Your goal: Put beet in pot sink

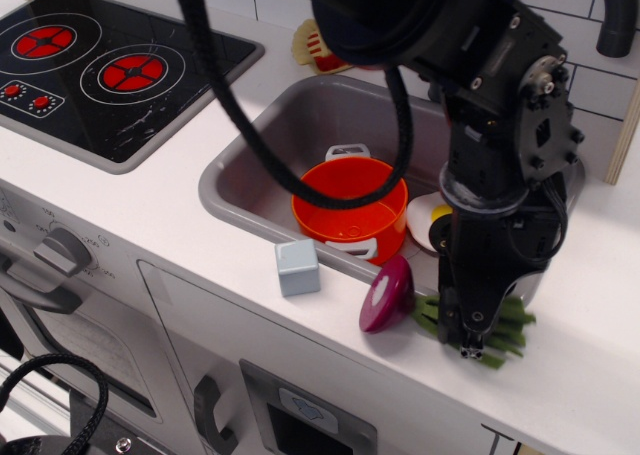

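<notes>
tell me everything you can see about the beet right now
The beet is a small toy half bulb, magenta-purple, with its flat, lighter cut face turned toward the camera. It stands tilted on the white counter just outside the front rim of the sink. Long green felt stalks trail off to its right, mostly hidden behind the gripper, which is down on them. Whether the gripper has closed on the stalks cannot be told.
</notes>
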